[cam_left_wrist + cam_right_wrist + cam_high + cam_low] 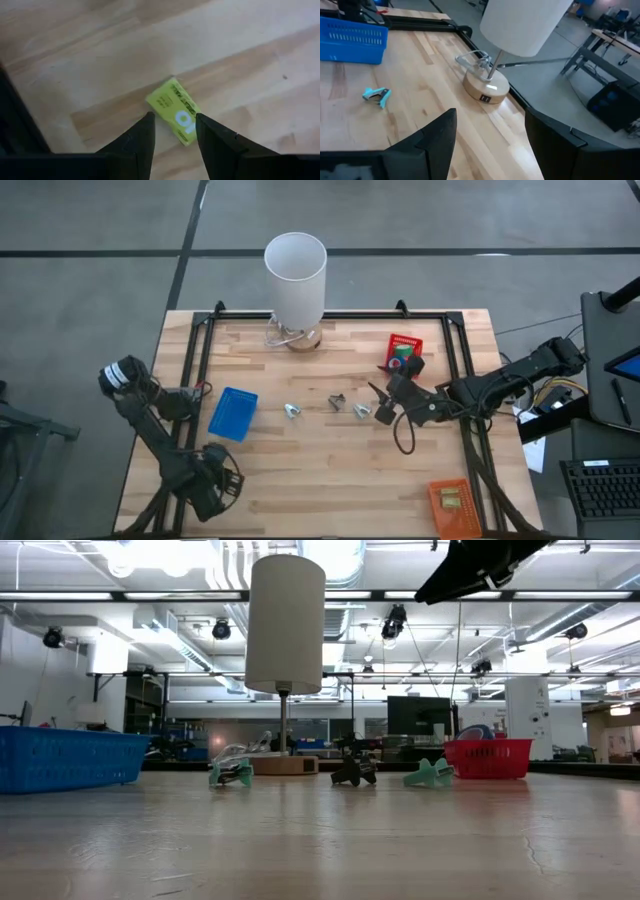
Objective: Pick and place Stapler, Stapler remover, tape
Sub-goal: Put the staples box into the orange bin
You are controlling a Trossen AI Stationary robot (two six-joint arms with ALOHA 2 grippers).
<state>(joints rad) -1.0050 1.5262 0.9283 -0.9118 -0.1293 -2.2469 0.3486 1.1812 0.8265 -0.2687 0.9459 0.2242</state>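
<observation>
The table lamp [296, 280] stands at the far edge of the wooden table [300, 480], centred, and serves as the reference.

Three staple removers lie in a row nearer than the lamp base: the first staple remover [291, 412] directly in front of it, the dark staple remover [338, 402] beside that toward the right arm, and the third staple remover [361, 411] next along. The blue bin [233, 414] sits on the left-arm side of the lamp, nearer the front. The red bin [403, 352], on the right-arm side of the lamp, holds tape rolls [399, 362]. The orange bin [450, 507] occupies the front corner on the right-arm side.

The right gripper [385, 402] hovers between the red bin and the third staple remover, fingers part open, holding nothing.

The left gripper [174, 131] is at the front corner on the left-arm side, far from the lamp. Its fingers stand apart over a yellow-green box [173, 110] lying on the table, not clamped on it.
</observation>
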